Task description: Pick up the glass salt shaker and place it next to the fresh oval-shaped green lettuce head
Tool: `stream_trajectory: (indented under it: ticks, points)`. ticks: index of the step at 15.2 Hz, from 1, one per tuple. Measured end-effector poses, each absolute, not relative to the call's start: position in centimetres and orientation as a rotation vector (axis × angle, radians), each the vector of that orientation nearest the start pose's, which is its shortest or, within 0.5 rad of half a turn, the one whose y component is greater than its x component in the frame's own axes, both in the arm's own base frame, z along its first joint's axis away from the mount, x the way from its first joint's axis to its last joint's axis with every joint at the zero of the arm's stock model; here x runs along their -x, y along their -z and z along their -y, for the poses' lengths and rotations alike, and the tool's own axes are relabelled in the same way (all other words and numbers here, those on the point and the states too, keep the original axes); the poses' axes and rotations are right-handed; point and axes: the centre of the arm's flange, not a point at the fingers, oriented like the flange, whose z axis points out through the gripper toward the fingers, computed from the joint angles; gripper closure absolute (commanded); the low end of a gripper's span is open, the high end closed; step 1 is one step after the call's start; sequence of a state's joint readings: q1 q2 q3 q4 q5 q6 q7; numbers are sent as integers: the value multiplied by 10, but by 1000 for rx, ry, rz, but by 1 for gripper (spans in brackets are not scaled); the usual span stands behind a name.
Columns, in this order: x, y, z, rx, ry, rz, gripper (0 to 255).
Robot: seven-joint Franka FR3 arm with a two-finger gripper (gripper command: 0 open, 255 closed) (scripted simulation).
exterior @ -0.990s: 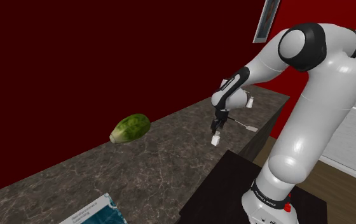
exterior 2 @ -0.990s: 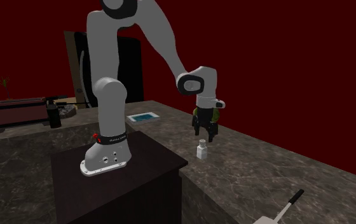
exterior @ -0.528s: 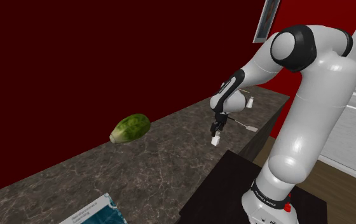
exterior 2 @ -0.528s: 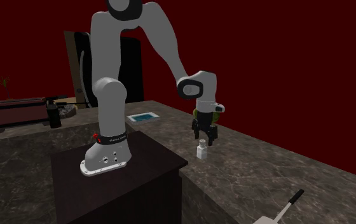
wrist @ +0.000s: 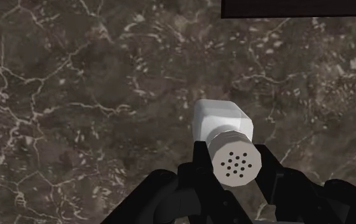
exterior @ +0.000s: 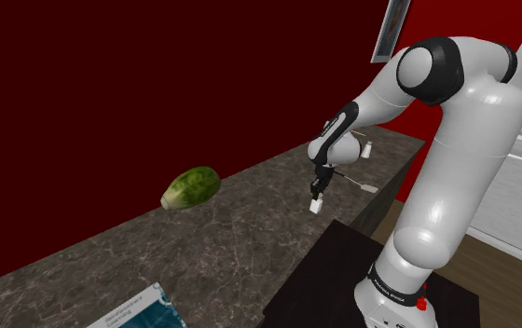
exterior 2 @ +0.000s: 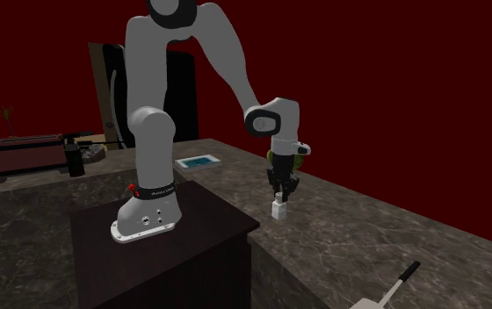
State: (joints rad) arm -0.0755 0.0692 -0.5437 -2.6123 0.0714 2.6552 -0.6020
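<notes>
The salt shaker (exterior: 316, 206) is a small white bottle with a grey perforated cap, standing upright on the dark marble counter (exterior: 222, 233) close to the black stand. My gripper (exterior: 318, 194) comes down on it from above and is shut on its cap. In the wrist view the fingers (wrist: 202, 167) clasp the cap of the shaker (wrist: 223, 122) from both sides. The second exterior view has the gripper (exterior 2: 280, 194) on top of the shaker (exterior 2: 278, 210). The green oval lettuce head (exterior: 191, 186) lies farther along the counter, well apart from the shaker.
A black-handled utensil (exterior: 357, 182) lies on the counter just past the gripper, near the counter's end. A blue-and-white flat item (exterior: 138, 312) lies near the shoulder view's bottom edge. The black stand (exterior: 343, 270) abuts the counter's near edge. A dark red wall runs behind the counter.
The gripper came down a little over the shaker, and its fingers, open before, have closed on the cap. The shaker and the lettuce have not moved.
</notes>
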Motion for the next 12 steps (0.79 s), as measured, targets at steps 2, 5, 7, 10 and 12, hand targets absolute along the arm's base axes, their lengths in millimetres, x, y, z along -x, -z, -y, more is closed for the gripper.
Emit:
stream_trajectory:
  ticks: [2, 5, 7, 10, 12]
  points:
    - [-351, -230, 257, 3133, -22, -125, 255]
    - [-351, -230, 257, 3133, -22, -125, 255]
    - [-351, -237, 256, 3132, -22, -125, 255]
    - [-351, -251, 256, 3132, -21, -125, 255]
    - [-351, -262, 256, 3132, -21, -125, 255]
